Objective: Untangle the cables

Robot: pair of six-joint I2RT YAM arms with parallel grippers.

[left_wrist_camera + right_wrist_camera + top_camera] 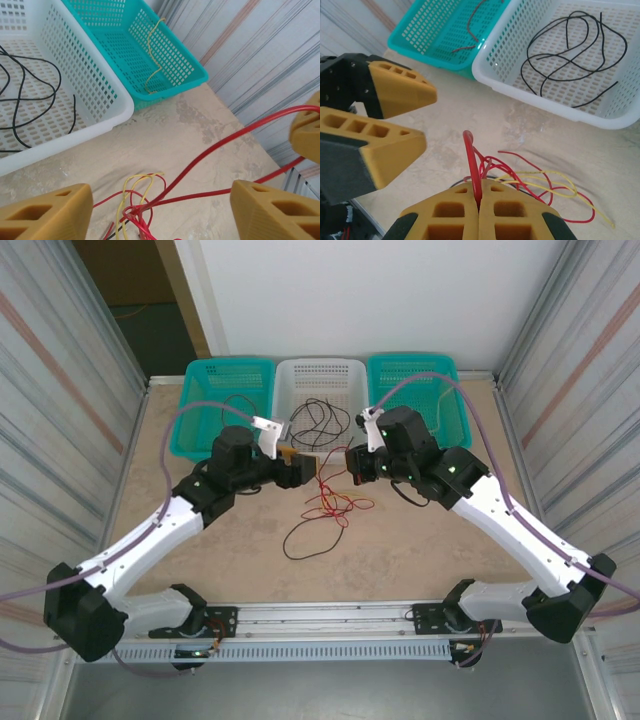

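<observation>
A beige stone-look tabletop (400, 550) sits between ribbed metal side walls (60, 360) and a white back wall (380, 290).

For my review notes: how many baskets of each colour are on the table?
Teal baskets: 2
White basket: 1
Total: 3

No legible text or markings
</observation>
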